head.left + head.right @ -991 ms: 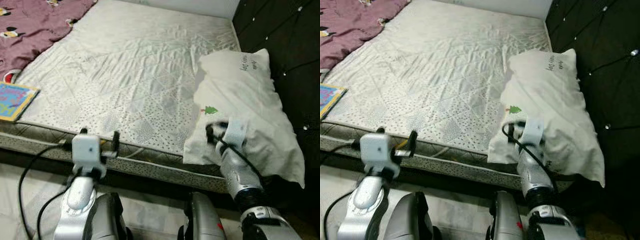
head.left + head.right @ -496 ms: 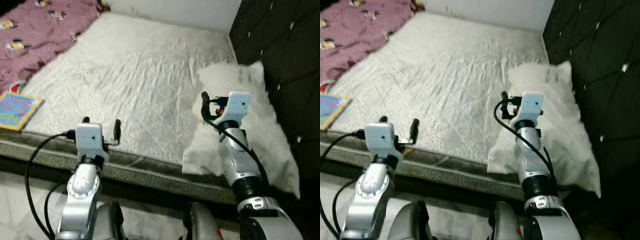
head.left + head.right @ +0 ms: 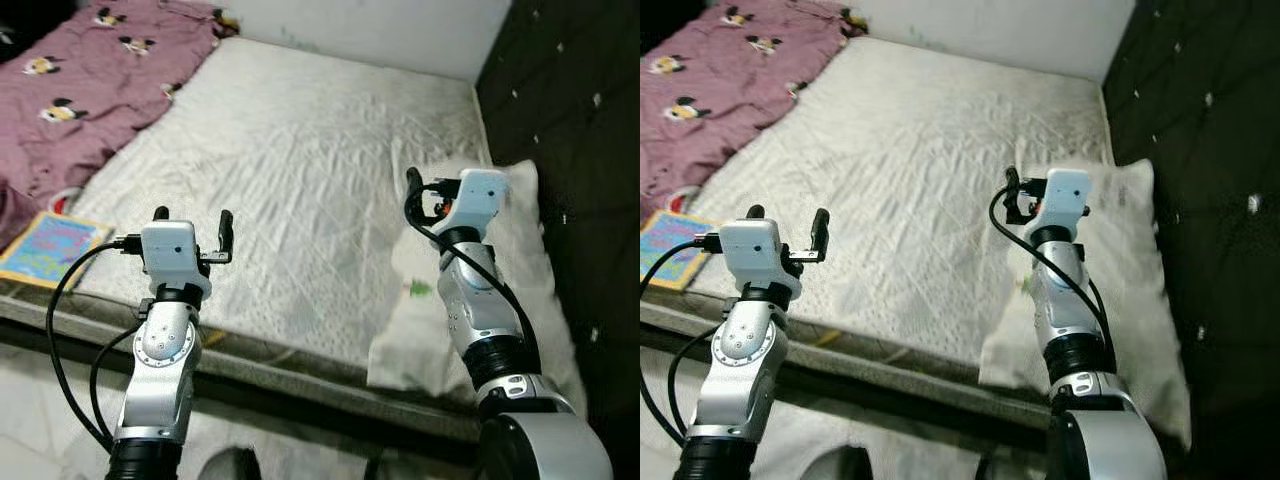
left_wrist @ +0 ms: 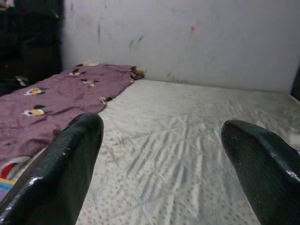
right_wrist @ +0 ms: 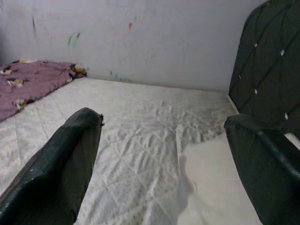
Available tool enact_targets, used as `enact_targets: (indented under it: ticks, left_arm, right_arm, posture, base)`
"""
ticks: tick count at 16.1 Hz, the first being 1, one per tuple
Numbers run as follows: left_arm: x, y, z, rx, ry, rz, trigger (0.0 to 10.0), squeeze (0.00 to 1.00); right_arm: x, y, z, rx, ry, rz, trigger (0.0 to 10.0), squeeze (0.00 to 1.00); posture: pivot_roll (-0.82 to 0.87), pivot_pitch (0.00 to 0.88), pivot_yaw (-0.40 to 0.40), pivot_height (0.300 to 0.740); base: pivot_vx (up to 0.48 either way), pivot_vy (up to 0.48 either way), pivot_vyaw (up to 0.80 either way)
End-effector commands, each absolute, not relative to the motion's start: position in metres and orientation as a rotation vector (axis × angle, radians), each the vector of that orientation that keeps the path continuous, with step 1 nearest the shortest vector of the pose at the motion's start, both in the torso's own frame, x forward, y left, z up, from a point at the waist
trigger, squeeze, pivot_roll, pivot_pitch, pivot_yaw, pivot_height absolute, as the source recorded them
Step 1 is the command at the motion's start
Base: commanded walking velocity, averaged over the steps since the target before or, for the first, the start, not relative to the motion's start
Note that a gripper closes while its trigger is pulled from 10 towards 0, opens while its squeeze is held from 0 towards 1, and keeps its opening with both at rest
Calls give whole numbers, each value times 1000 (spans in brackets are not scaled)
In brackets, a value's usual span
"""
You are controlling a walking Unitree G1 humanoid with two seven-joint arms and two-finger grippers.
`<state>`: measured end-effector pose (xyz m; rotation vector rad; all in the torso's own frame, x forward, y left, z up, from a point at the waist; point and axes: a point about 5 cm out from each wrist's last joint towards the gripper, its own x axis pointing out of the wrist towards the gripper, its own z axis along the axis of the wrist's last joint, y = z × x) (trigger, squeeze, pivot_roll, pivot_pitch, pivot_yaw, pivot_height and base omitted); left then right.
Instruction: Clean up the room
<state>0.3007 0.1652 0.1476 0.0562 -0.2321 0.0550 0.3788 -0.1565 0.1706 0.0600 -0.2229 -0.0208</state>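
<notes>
Both pincers hang released and empty, fingers spread wide: the right gripper (image 5: 159,154) is raised above the white pillow (image 3: 520,300) lying against the dark headboard (image 3: 570,100), the left gripper (image 3: 190,222) over the mattress (image 3: 300,170) edge, near a colourful book (image 3: 50,250) and purple blanket (image 3: 90,90)
</notes>
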Motion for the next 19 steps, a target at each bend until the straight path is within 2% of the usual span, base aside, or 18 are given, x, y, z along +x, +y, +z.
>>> enact_targets:
  ticks: [1, 3, 8, 10, 15, 19]
  left_arm:
    - [301, 166, 147, 60, -234, 66, 10000, 0]
    - [293, 165, 142, 125, -242, 65, 10000, 0]
    - [281, 159, 132, 143, -212, 42, 10000, 0]
    - [277, 158, 127, 168, -181, 82, 10000, 0]
    - [279, 150, 122, 94, -151, 42, 10000, 0]
    - [277, 134, 119, 73, -140, -14, 10000, 0]
  right_arm:
    - [381, -164, 179, 59, -254, -46, 10000, 0]
    - [374, -165, 174, 47, -261, -28, 10000, 0]
    - [361, -163, 146, 53, -188, -34, 10000, 0]
    - [360, -160, 145, 54, -176, -29, 10000, 0]
    - [352, -157, 140, 55, -161, -7, 10000, 0]
    - [345, -150, 135, 55, -132, 16, 10000, 0]
  posture:
    - [12, 0, -65, 740]
    - [11, 0, -62, 740]
    - [21, 0, -45, 740]
    - [13, 0, -36, 740]
    - [-25, 0, -51, 740]
    - [-46, 0, -62, 740]
  base:
    - [0, 0, 0]
    - [0, 0, 0]
    - [0, 0, -81]
    - [0, 0, 0]
    - [0, 0, 0]
    - [0, 0, -800]
